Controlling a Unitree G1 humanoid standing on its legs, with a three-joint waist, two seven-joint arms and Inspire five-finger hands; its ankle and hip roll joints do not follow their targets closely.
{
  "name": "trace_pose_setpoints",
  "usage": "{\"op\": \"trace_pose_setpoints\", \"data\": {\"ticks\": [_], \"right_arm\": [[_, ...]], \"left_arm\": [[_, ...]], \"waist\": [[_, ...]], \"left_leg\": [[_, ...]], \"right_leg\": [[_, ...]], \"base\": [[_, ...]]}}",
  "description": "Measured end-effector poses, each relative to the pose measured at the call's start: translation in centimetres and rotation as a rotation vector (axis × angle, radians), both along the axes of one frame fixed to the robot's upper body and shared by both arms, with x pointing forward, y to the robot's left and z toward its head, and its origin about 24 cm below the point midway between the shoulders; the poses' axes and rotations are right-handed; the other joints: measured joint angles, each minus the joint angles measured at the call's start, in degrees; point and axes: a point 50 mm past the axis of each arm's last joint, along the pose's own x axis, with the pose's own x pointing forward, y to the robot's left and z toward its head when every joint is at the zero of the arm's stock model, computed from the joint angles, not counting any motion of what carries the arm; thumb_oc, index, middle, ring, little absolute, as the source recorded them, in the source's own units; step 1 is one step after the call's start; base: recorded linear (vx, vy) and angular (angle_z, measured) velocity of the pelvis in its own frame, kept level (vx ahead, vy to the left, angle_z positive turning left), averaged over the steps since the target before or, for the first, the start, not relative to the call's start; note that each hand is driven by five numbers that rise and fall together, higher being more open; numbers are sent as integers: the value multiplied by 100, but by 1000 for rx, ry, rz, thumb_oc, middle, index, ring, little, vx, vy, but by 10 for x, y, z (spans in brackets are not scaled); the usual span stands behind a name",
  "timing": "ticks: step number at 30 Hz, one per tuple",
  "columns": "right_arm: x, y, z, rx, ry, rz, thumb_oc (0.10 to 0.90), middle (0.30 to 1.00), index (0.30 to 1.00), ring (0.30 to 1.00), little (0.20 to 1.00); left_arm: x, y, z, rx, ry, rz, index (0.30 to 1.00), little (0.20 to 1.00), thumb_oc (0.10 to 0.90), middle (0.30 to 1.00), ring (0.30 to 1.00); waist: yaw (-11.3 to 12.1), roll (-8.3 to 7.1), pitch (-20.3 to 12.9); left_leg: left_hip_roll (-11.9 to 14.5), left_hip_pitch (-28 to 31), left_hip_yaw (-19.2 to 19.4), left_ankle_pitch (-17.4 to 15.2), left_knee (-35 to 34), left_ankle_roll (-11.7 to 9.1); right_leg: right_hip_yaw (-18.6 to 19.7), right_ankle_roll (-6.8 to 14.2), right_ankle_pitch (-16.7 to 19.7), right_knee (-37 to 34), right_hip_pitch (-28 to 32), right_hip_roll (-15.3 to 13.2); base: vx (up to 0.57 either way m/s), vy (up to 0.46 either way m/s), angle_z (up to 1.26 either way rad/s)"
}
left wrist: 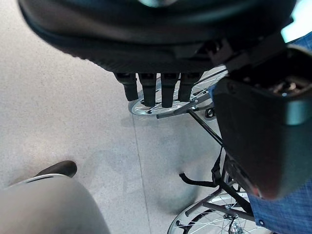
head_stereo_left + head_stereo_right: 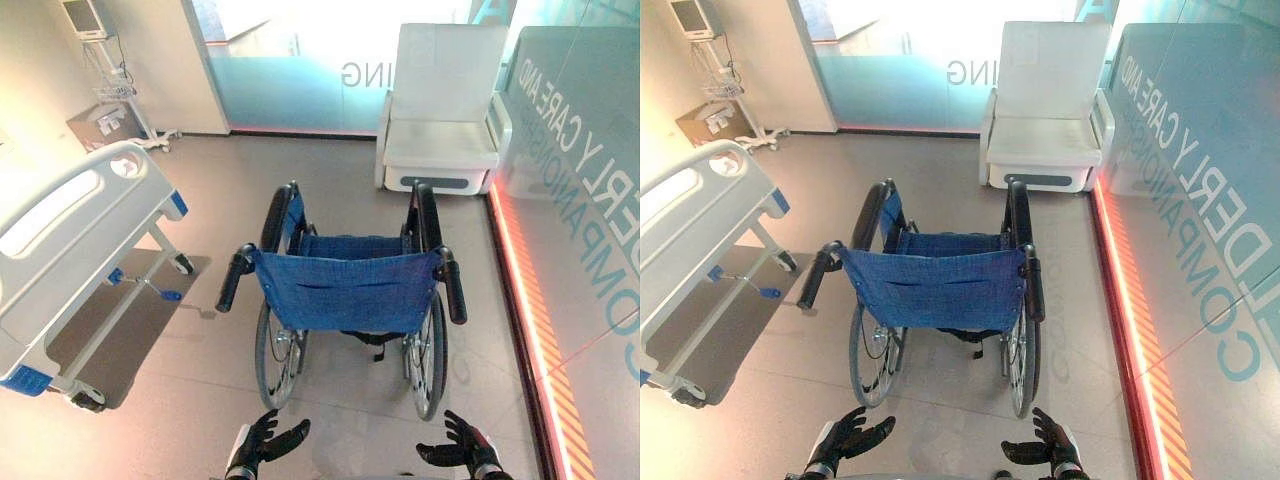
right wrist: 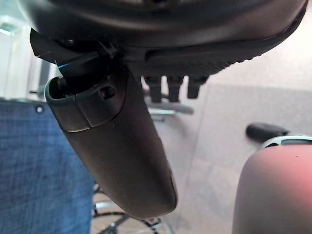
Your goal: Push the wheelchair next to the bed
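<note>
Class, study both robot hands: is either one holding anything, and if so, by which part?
Nothing is held. The left hand and right hand hang open behind the wheelchair, short of its push handles.

The wheelchair (image 2: 350, 300) is placed at frame centre, with the bed (image 2: 70, 260) at the left edge, apart from it. An armchair (image 2: 445, 110) is seen behind, upper right; a monitor stand (image 2: 105, 70) upper left.
</note>
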Motion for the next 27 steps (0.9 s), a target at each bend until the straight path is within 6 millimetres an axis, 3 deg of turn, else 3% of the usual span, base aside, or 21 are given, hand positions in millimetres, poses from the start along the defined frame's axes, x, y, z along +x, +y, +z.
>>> {"op": "trace_pose_setpoints", "data": {"ticks": [17,22,27], "right_arm": [[-2,-1,-1,-24,8,-26,800,900,900,900,900],[-1,-2,0,-22,6,-40,800,900,900,900,900],[18,-13,10,-7,-73,-111,800,900,900,900,900]], "left_arm": [[-2,0,0,-15,0,-4,900,900,800,900,900],[-1,4,0,-86,-26,203,900,900,800,900,900],[15,27,12,-149,-161,491,900,900,800,900,900]], "waist": [[-1,10,-72],[6,7,-74],[21,-26,-74]], "left_leg": [[-17,-44,0,0,-1,0],[-14,-46,-3,0,-2,0],[-10,-63,-7,2,-2,0]], "right_leg": [[-2,22,47,-93,8,-5],[-5,21,49,-97,19,-3],[-14,9,111,-199,56,12]], "base": [[0,0,0],[16,-20,0],[27,-57,1]]}}
